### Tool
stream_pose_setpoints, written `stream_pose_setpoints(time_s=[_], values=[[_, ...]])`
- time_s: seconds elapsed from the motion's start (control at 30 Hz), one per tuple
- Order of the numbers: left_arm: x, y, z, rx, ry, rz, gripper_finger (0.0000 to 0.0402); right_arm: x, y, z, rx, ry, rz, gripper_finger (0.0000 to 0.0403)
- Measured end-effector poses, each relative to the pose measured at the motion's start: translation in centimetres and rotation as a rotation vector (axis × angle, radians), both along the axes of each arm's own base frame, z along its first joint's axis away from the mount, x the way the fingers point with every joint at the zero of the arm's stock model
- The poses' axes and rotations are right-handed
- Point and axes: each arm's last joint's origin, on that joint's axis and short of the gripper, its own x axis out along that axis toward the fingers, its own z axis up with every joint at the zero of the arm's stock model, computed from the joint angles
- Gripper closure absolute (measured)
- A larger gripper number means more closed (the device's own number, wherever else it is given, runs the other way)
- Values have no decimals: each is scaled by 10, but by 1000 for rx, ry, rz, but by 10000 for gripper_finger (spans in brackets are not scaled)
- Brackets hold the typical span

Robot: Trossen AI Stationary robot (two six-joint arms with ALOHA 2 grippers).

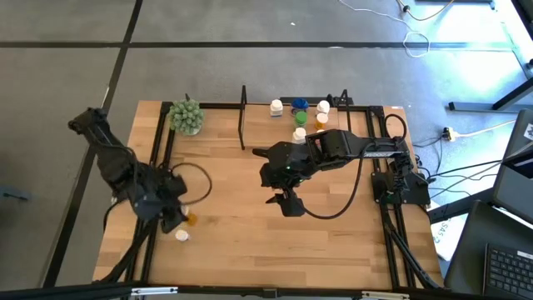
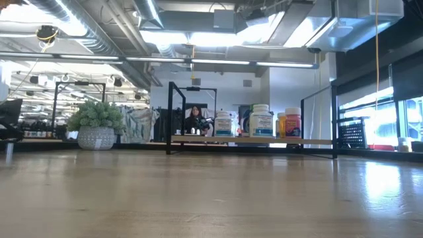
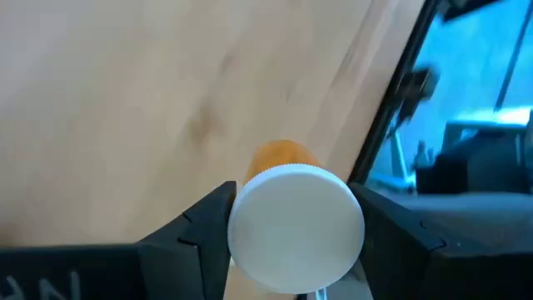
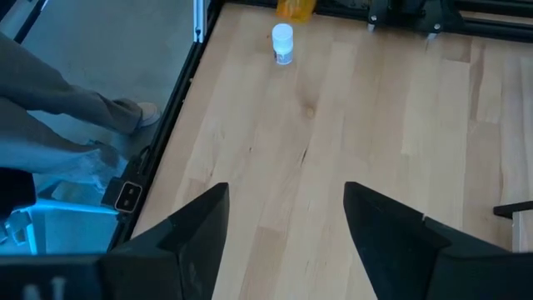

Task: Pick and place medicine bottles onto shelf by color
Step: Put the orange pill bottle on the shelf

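Observation:
My left gripper (image 1: 177, 217) hovers near the table's left front, shut on an orange medicine bottle (image 1: 191, 218) with a white cap. A white bottle (image 1: 181, 236) stands upright on the tabletop just nearer the front edge, also seen in the right wrist view (image 4: 283, 42). The shelf (image 2: 251, 140) stands at the far edge, with white, blue, orange and green bottles (image 1: 300, 112) on its board. My right gripper (image 4: 283, 225) hangs open above the table's middle (image 1: 287, 204), nothing between its fingers. My left gripper pinches the orange bottle's white cap (image 3: 296, 221) between its two fingers, one on each side of the cap's rim. The fingers slant down toward the table and lie along the bottle. The orange body (image 3: 283, 156) sticks out beyond the fingertips, apparently clear of the tabletop.
A green plant ball in a pot (image 1: 186, 117) stands at the far left, beside the shelf's left frame (image 1: 243, 117). Black rails (image 1: 158, 167) run along the table's left and right sides. Bare wood lies between the two arms. A person (image 2: 195, 119) shows in the room behind.

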Motion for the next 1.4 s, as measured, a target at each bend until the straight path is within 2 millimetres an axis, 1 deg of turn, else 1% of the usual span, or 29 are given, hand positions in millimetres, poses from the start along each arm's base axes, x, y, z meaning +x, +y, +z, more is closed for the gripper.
stream_pose_setpoints(time_s=[0.13,0.23,0.37,0.5,0.6,0.67,0.83,0.97,1.13,1.23,1.4], values=[[11,20,22,84,-78,17,206,-2,0,0,-13,10,12,164],[18,37,40,150,-137,27,206,-8,-2,5,-17,5,15,164],[29,58,70,263,-215,29,206,-21,-9,19,-31,-31,25,164],[39,79,98,396,-222,44,206,-38,-20,37,-33,-89,9,164],[51,95,114,484,-203,58,206,-49,-29,49,-24,-123,-17,164],[62,105,123,525,-187,64,206,-55,-35,53,-16,-122,-40,164],[92,136,140,533,-194,23,206,-75,-44,65,-24,-131,-82,164],[119,160,143,543,-189,-21,205,-81,-46,70,-57,-155,-100,164],[151,191,137,599,-155,-44,205,-92,-52,80,-53,-201,-129,164],[170,209,128,629,-122,-56,205,-92,-53,81,-72,-216,-153,164],[194,239,101,675,-31,-117,205,-92,-54,85,-75,-246,-202,164]])
